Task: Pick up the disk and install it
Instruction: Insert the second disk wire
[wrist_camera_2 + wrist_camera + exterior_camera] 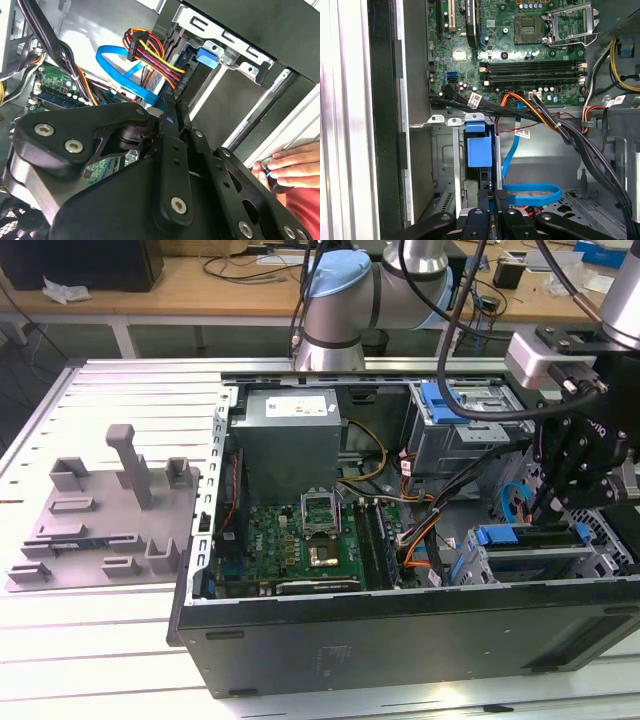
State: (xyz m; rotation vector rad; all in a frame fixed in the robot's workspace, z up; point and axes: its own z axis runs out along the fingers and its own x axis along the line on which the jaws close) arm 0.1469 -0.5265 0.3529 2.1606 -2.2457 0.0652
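The disk [530, 537] stands on edge in the grey drive cage [520, 565] at the front corner of the open computer case, on the exterior view's right. In the first wrist view its blue carrier frame [479, 150] and dark edge sit between the cage's metal rails [445, 150]. My gripper [548, 508] reaches down onto it from above. The black fingers [501, 196] are closed on the disk's near edge, and my gripper [174, 111] shows them drawn close together.
A blue flat cable [535, 192] and bundled wires [150, 55] run beside the cage. The motherboard [300, 540], a grey box [290, 435] and a second cage with a blue latch [470, 405] fill the case. A person's hand [292, 165] rests outside the case wall. A grey fixture [110, 510] lies left.
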